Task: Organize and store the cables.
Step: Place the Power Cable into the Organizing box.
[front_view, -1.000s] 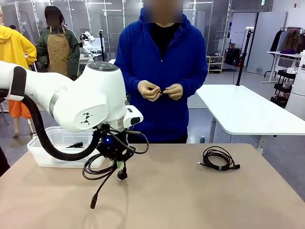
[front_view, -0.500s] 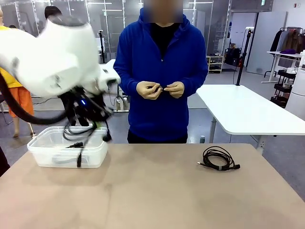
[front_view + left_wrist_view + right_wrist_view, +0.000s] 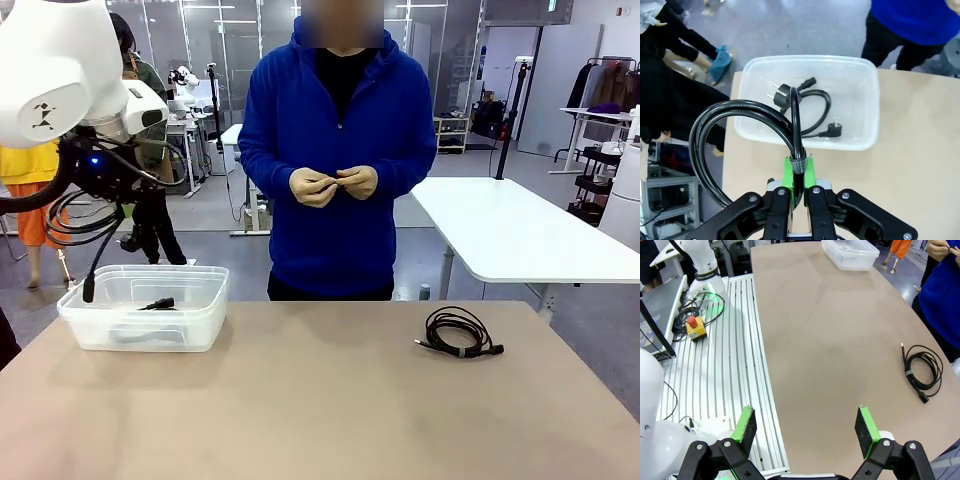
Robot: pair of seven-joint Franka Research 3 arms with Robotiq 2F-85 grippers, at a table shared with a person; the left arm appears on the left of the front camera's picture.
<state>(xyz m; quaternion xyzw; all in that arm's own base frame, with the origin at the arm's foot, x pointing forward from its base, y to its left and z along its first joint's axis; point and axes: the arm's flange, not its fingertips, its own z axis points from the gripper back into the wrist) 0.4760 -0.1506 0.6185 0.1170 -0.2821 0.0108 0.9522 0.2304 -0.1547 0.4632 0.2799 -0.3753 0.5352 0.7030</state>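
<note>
Firstly, left gripper (image 3: pixel 108 178) (image 3: pixel 799 172): raised above the far-left corner of the desk (image 3: pixel 320 420), clamped tight on a thick black cable.
Held cable (image 3: pixel 68 215) (image 3: pixel 740 110): pinched between the green pads (image 3: pixel 789 175). In the left wrist view it rises from them and bends round in one big loop. In the front view its loops hang beside the gripper, and one connector end dangles just above the bin's left rim.
Bin (image 3: pixel 140 335) (image 3: pixel 810 59): clear plastic, open-topped, on the far-left corner of the desk. In the left wrist view it lies straight below the gripper.
Cable in the bin (image 3: pixel 157 303) (image 3: pixel 822 102): a thin black cord lying loosely curved on the bin's floor, with a plug at each end.
Person (image 3: pixel 340 130): stands at the far edge of the desk near the middle, both hands (image 3: pixel 313 187) held together in front of the body. Whether they hold anything is too small to tell.
Coiled cable (image 3: pixel 458 333) (image 3: pixel 922 370): a small black bundle lying flat on the right part of the desk, well apart from the bin and touched by nothing.
Right gripper (image 3: pixel 807 422): jaws spread wide with nothing between them, hovering at the near edge of the desk, well apart from the coiled cable.
</note>
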